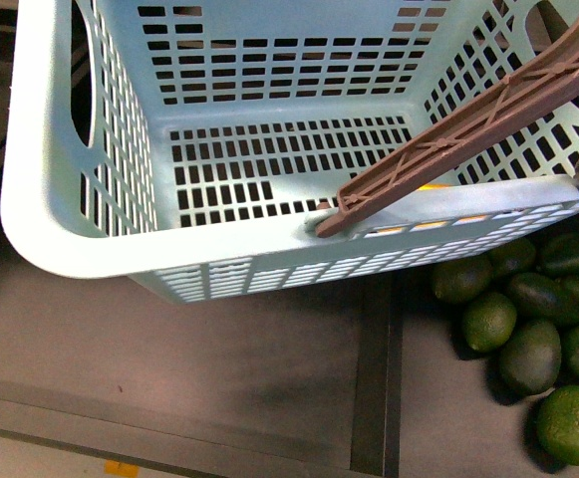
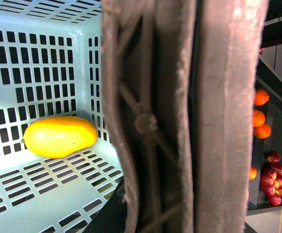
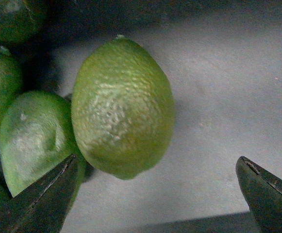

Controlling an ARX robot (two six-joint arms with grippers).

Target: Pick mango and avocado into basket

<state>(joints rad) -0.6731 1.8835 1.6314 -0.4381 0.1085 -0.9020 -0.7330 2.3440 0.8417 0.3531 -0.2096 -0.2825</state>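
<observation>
The light blue slotted basket [image 1: 70,229] fills the upper front view, held up over a dark shelf, its brown ribbed handle [image 1: 488,119] swung across the right side. In the left wrist view the handle [image 2: 150,126] fills the middle, with my left gripper shut on it; its fingers do not show. The yellow-orange mango [image 2: 60,136] lies on the basket floor by a corner. My right gripper [image 3: 155,162] is open just above a green avocado [image 3: 124,107], which lies partly between the fingertips [image 3: 58,182] and touches neither.
Several more avocados [image 1: 533,319] lie piled on the shelf at the lower right, below the basket; others [image 3: 31,131] press against the nearest one. A raised divider [image 1: 374,378] splits the shelf. Oranges [image 2: 261,116] and red fruits [image 2: 273,177] sit on shelves beyond.
</observation>
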